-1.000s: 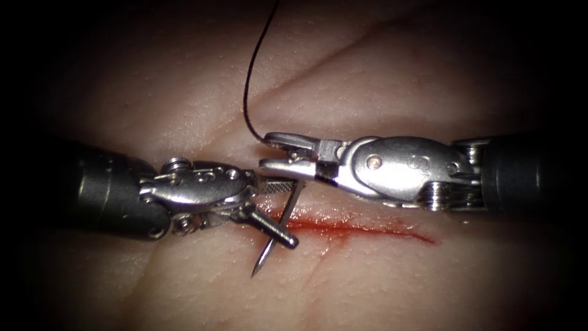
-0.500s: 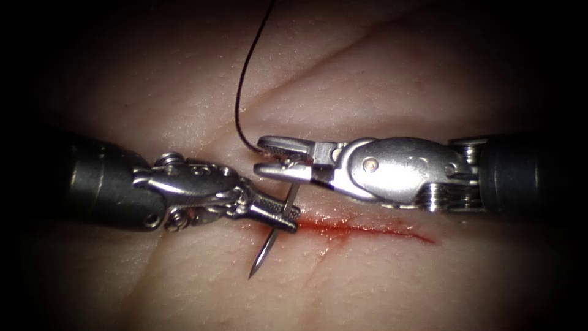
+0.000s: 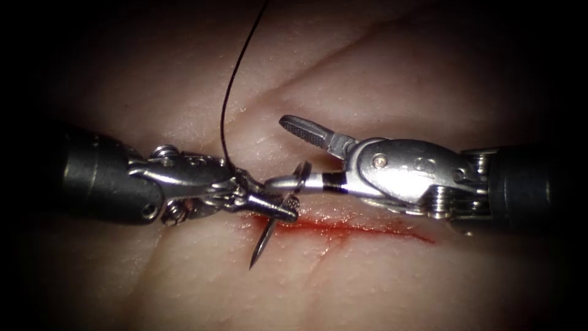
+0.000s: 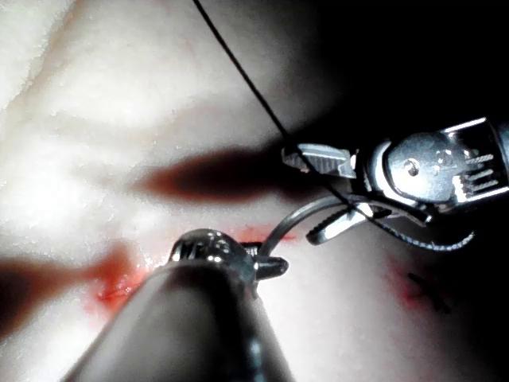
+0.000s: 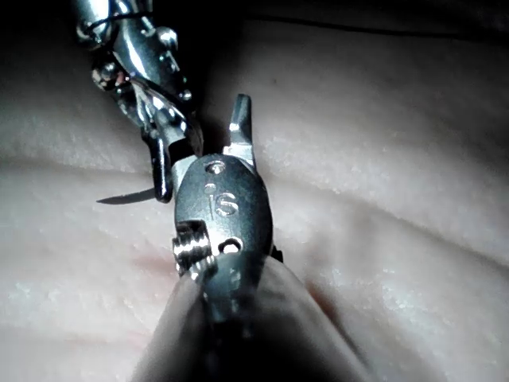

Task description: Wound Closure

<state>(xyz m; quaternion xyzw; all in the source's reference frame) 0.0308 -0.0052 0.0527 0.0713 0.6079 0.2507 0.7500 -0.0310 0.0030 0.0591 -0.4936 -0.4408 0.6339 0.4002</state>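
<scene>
Curved steel needle [image 3: 269, 230] sitting free of the tissue, pinched near its pointed third by the left steel tool [image 3: 278, 208], just above the left end of the red cut [image 3: 361, 230].

The tip is pointing down over the pale pork tissue [image 3: 367, 288], and the dark thread [image 3: 229, 92] is trailing upward. The right steel tool [image 3: 293, 153] is standing spread at the needle's rear, holding nothing. A judgement: a firm, square grip across the needle's curve is mattering most here.
</scene>
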